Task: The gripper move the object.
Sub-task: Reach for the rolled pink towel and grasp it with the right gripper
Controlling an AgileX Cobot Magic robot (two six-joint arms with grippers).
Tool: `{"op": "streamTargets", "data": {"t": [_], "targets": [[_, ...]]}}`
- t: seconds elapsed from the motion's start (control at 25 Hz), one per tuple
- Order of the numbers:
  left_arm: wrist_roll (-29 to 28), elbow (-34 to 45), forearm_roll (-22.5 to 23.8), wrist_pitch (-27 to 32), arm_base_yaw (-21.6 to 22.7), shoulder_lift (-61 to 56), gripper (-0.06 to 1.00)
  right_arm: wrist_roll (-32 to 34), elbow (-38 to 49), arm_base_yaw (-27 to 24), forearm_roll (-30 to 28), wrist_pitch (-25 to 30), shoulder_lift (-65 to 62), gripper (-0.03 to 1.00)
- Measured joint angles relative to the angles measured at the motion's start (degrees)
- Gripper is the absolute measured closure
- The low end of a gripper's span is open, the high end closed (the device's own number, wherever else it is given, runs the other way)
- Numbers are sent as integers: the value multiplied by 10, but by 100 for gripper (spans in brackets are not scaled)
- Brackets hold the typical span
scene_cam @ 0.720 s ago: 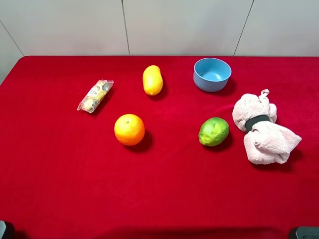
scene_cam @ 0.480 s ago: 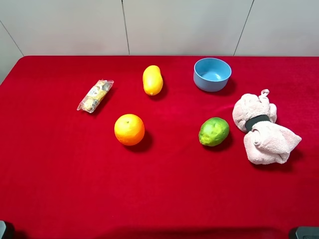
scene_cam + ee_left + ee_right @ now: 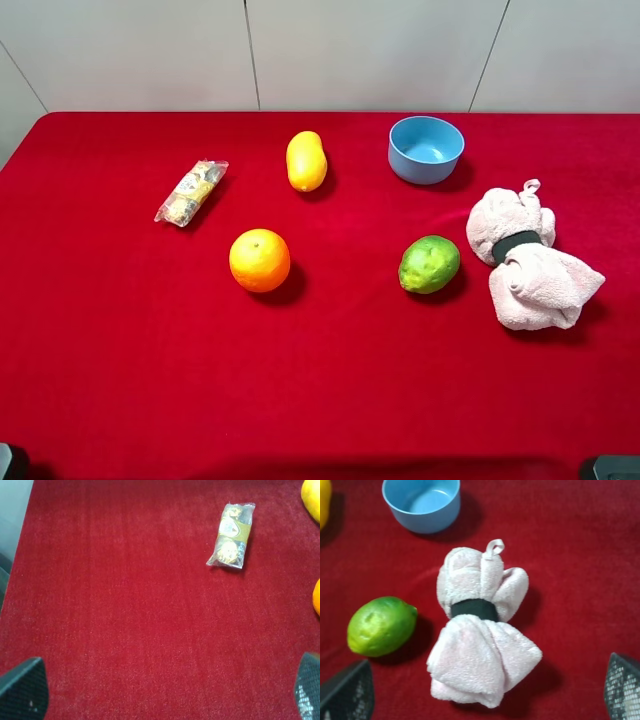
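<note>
Nil change across the recent high views: every item sits where it sat, so the move is judged not yet begun. Table [image 3: 320,400], red cloth, fills the high view up to a pale panelled wall [image 3: 350,50] along the top. Towel [image 3: 530,262], pink, banded dark at the waist, at the right near the edge; lying free, ungripped. Bowl [image 3: 425,172], blue, upper right of centre. Orange [image 3: 260,260], left of centre. Lime [image 3: 429,264], just left of the towel, not touching. Yellow fruit [image 3: 306,160], upper centre. Packet [image 3: 191,192], upper left. Right gripper [image 3: 485,687]: jaws apart, short of the towel. Left gripper [image 3: 165,687]: jaws wide apart, well short of the packet.
</note>
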Motion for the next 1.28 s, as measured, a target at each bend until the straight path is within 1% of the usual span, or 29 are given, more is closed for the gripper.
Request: {"op": "streamTargets", "data": {"t": [0.08, 0.36, 0.68, 1.28], "targets": [[0, 0, 0, 0, 0, 0, -4, 0, 0, 0, 10, 0, 0, 27], [0, 0, 0, 0, 0, 0, -4, 0, -23, 0, 14, 3, 32, 27], [0, 0, 0, 0, 0, 0, -4, -2, -66, 0, 15, 5, 131, 27], [0, 0, 0, 0, 0, 0, -4, -52, -142, 0, 17, 12, 328, 27]]}}
